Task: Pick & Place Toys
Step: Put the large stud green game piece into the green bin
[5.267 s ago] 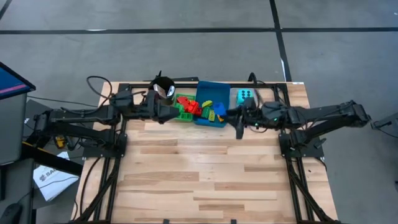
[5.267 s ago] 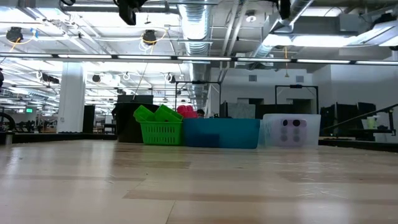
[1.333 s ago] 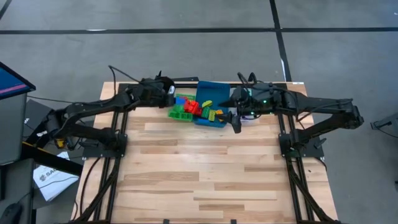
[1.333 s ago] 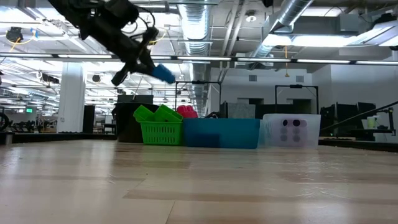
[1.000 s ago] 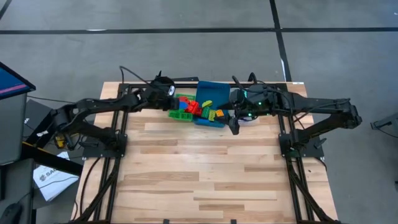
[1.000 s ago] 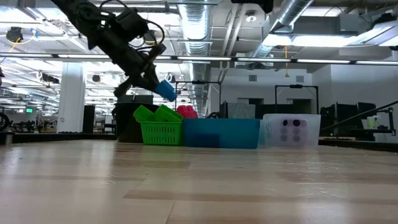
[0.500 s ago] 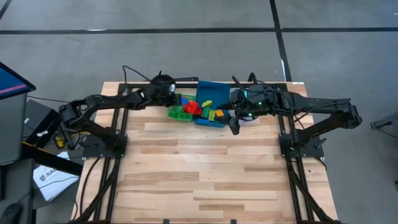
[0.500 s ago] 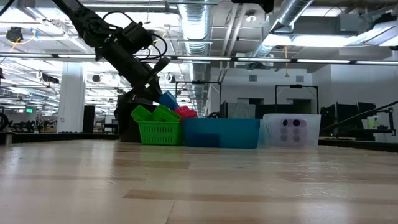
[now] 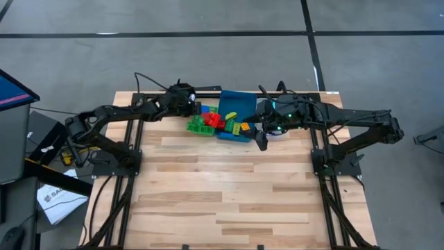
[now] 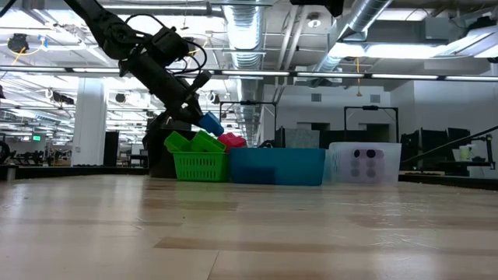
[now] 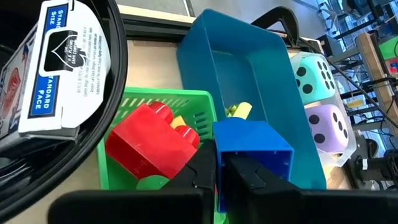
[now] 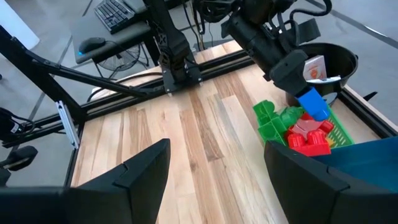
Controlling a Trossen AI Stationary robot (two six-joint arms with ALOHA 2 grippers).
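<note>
L gripper [image 10: 204,117] is clamped tight on a blue brick [image 10: 210,123], held just above the green basket [image 10: 201,165], upper left of centre in the low view. In the L wrist view the blue brick [image 11: 252,149] sits between the two dark fingers [image 11: 200,177], above the basket rim, w/ a big red brick [image 11: 148,143] lying inside the basket beside it. From the high view the L gripper [image 9: 189,107] is at the back edge of the surface [image 9: 229,187], centre-left, over the basket.

Black cup [image 11: 93,93] at the left of the L wrist view holds a white card pack [image 11: 65,68]. Blue tray [image 11: 249,81] is right next to the basket, a yellow piece inside. Cyan die [image 11: 317,74] and purple die [image 11: 336,127] are in the clear tray at the right of that view, cyan behind purple.

R gripper [image 9: 261,139] hangs over the right end of the blue tray, centre-right in the high view, fingers [image 12: 143,168] spread apart w/ nothing between them. R wrist view shows red and green bricks [image 12: 292,127] piled in the basket at right.
</note>
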